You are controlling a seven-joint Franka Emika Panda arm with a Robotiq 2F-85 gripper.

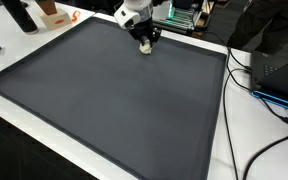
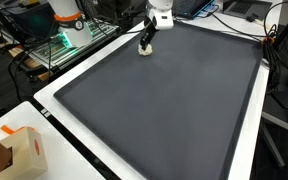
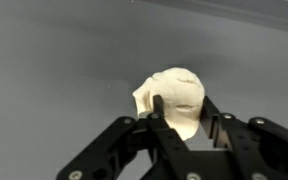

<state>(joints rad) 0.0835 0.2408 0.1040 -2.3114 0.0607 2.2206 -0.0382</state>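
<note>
Claw [image 3: 182, 112] set narrow, pads seen pressed to both sides of cream lump [image 3: 174, 88], which lies near the far edge of dark mat [image 1: 114, 100]. Lump judged light, soft, perhaps crumbly; best taken across its middle, gently squeezed.

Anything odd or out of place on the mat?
Nothing stands out. The only thing on the dark mat is a cream lump near one edge, between the jaws. It is uneven in shape but not visibly broken. No spills, and the mat lies flat.
</note>
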